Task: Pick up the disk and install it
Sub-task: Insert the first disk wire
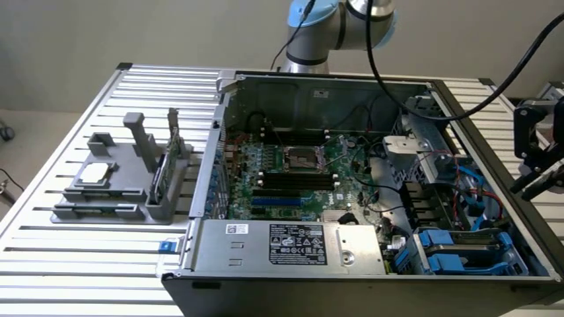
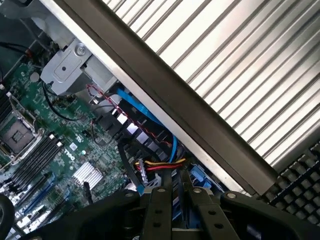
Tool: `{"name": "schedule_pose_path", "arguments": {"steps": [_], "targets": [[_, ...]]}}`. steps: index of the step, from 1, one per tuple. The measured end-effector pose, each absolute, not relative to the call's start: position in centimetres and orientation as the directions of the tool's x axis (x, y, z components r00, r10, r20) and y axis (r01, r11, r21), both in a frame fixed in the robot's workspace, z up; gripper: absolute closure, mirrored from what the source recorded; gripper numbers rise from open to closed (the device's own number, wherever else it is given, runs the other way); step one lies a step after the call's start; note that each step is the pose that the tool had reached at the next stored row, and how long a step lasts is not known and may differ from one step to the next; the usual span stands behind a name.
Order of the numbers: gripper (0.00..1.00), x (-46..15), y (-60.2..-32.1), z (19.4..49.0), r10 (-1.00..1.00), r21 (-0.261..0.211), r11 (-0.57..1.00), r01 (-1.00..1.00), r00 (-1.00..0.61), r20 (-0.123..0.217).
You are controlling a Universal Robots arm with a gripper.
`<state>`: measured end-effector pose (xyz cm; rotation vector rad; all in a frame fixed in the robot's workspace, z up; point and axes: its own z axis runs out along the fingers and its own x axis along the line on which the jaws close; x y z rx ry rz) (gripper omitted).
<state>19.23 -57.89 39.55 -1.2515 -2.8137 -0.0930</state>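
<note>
On the exterior view's left a grey tray [image 1: 104, 198] carries a small chip [image 1: 94, 173]. The open case [image 1: 208, 165] sits in the middle, with the board [image 1: 300, 168] on its floor. The disk [image 1: 464, 243] appears to lie flat in the bay at the case's near right corner, framed in blue, though cables partly hide it. The gripper [image 1: 539, 181] hangs above the case's right wall, apart from the disk. Its fingers [image 2: 161, 210] are parted by a slim gap. The disk is probably stiff, dense and smooth-faced (and shock-sensitive), so the firm side edges look a safer hold than the flexing plastic frame.
</note>
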Motion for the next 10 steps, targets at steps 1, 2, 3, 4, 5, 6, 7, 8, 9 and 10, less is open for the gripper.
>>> {"name": "schedule_pose_path", "arguments": {"steps": [1, 2, 3, 4, 5, 6, 7, 8, 9, 10], "targets": [[0.8, 19.23, -57.89, 39.53, 0.752, 0.03, 0.654, 0.755, -0.655, 0.08], [0.8, 19.23, -57.89, 39.51, 0.763, 0.03, 0.641, 0.767, -0.641, 0.08], [0.8, 19.23, -57.88, 39.49, 0.775, 0.03, 0.627, 0.778, -0.627, 0.08], [0.8, 19.23, -57.88, 39.46, 0.787, 0.031, 0.612, 0.791, -0.612, 0.08], [0.8, 19.23, -57.89, 39.44, 0.798, 0.031, 0.597, 0.801, -0.598, 0.08], [0.8, 19.23, -57.88, 39.43, 0.808, 0.03, 0.583, 0.812, -0.583, 0.08], [0.8, 19.23, -57.88, 39.4, 0.819, 0.03, 0.568, 0.822, -0.569, 0.08], [0.8, 19.23, -57.88, 39.38, 0.828, 0.03, 0.555, 0.832, -0.555, 0.08], [0.8, 19.23, -57.89, 39.35, 0.836, 0.031, 0.543, 0.839, -0.543, 0.08], [0.8, 19.23, -57.93, 39.31, 0.842, 0.031, 0.533, 0.845, -0.534, 0.08]]}}
